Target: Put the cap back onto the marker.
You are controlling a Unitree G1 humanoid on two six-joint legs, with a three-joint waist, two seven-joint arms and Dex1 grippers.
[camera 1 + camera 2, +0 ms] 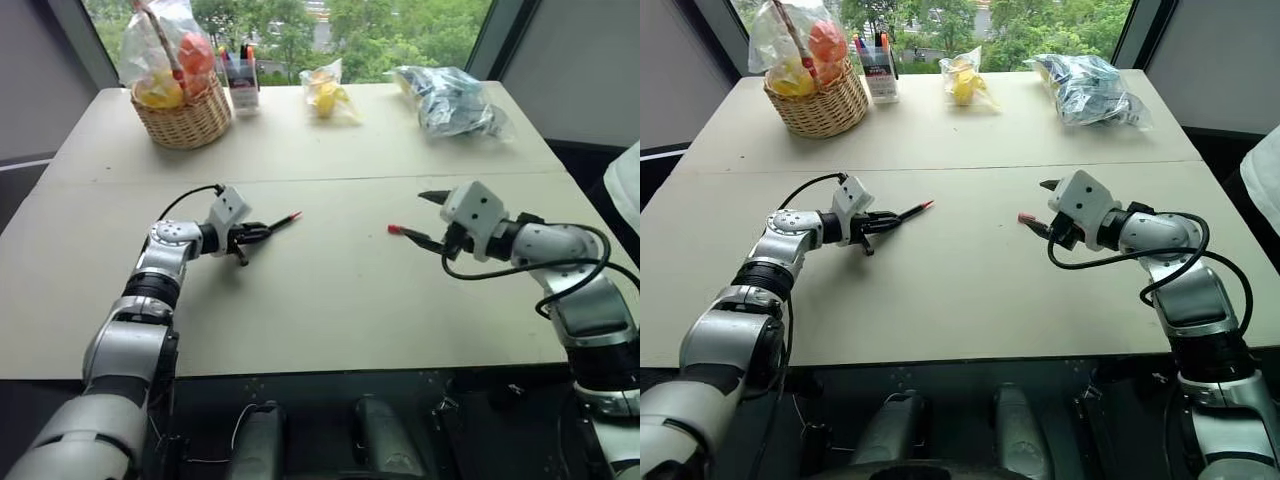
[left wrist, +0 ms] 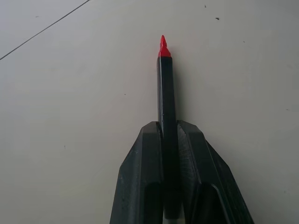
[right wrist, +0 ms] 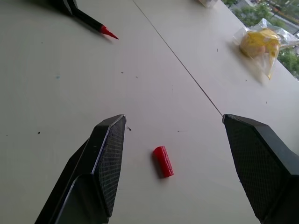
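Note:
The marker [image 1: 277,223], a slim black stick with a bare red tip, is held just above the table at left of centre. My left gripper [image 1: 254,234] is shut on its rear half, and the tip points toward the table's middle. In the left wrist view the marker [image 2: 166,88] juts out from between the two closed fingers [image 2: 145,158]. The cap [image 3: 163,161], a short red cylinder, lies on its side on the table at right of centre. My right gripper [image 3: 174,119] hovers over it, open wide, one finger on each side and not touching it. The cap [image 1: 394,229] sits just off the lower fingertip.
Along the far edge of the table [image 1: 330,300] stand a wicker basket [image 1: 188,118] with bagged fruit, a holder of coloured markers [image 1: 242,82], a bag with something yellow [image 1: 326,94] and a crumpled plastic bag [image 1: 455,100]. A seam [image 1: 330,181] crosses the tabletop.

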